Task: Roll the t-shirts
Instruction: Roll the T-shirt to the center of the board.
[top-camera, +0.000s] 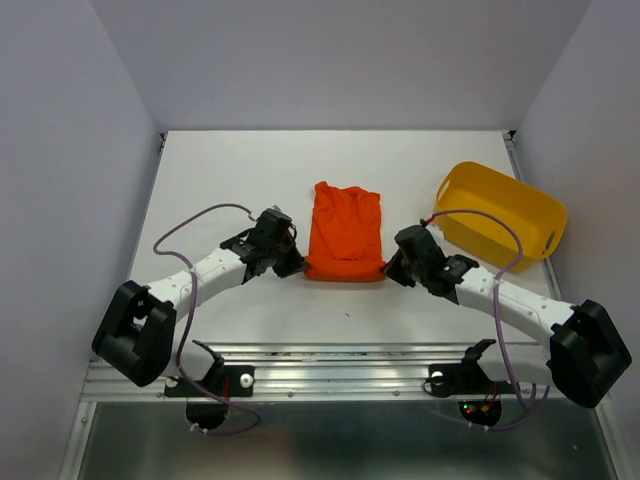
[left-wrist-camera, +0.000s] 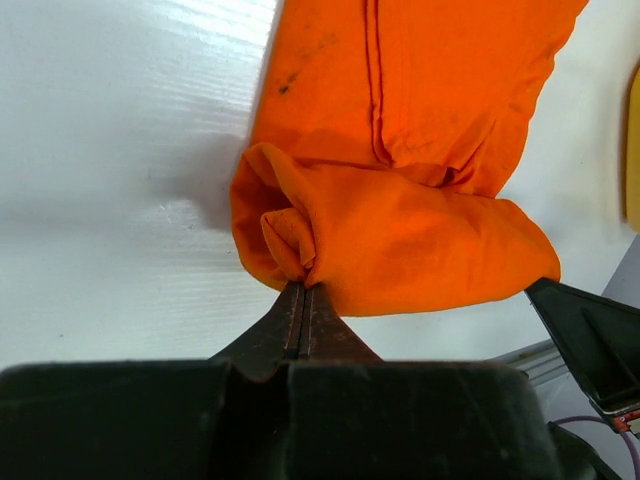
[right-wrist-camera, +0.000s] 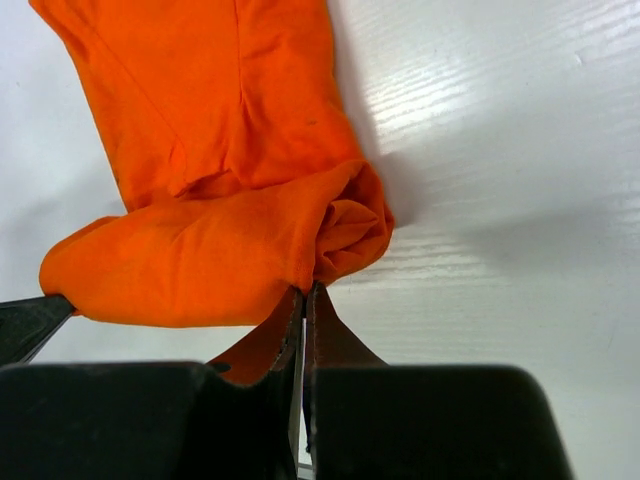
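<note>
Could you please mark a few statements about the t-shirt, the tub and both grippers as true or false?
1. The left gripper is shut on the left end of the roll in the t-shirt. True.
2. The t-shirt lies inside the yellow tub. False: it lies on the table, apart from the tub and to its left.
3. The right gripper hangs open over the tub. False: it is shut on the right end of the roll.
4. Only the t-shirt's end nearest the arm bases is rolled; the rest lies flat. True.
</note>
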